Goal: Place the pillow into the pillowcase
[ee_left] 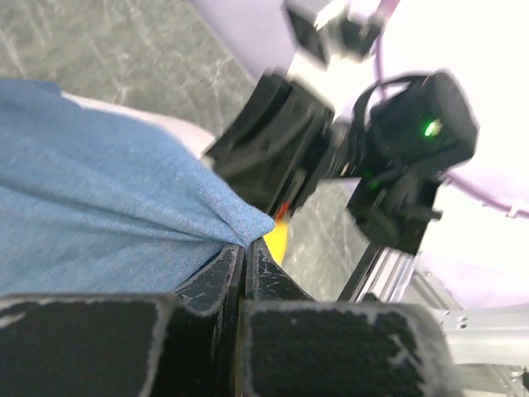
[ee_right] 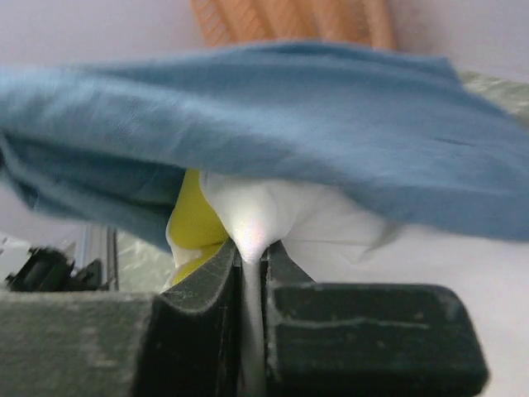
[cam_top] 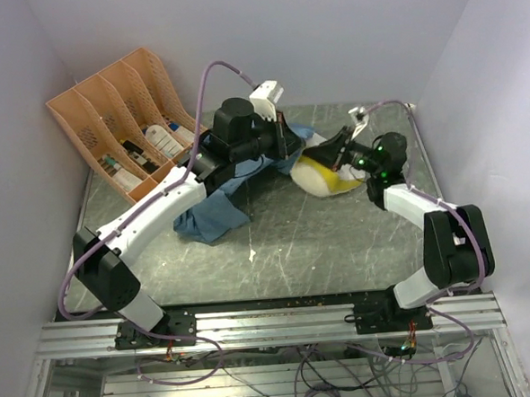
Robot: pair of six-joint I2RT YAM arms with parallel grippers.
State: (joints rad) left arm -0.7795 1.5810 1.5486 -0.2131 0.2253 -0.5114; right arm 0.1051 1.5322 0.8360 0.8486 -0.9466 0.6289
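Note:
The blue pillowcase point(cam_top: 214, 212) lies wrinkled under the left arm at mid-table. My left gripper point(cam_top: 288, 147) is shut on a fold of its edge, seen in the left wrist view point(ee_left: 124, 207), with the jaws pressed together point(ee_left: 245, 246). The cream-white pillow point(cam_top: 322, 174) with its yellow side sticks out to the right of the case. My right gripper point(cam_top: 335, 158) is shut on a pinch of the pillow's white fabric point(ee_right: 252, 236). In the right wrist view the pillowcase point(ee_right: 273, 124) hangs over the pillow point(ee_right: 322, 227), whose far part is hidden inside.
An orange file rack point(cam_top: 121, 122) with small items stands at the back left. White walls close in the left, back and right. The dark marbled table point(cam_top: 322, 249) ends at a metal rail point(cam_top: 273, 322) by the arm bases.

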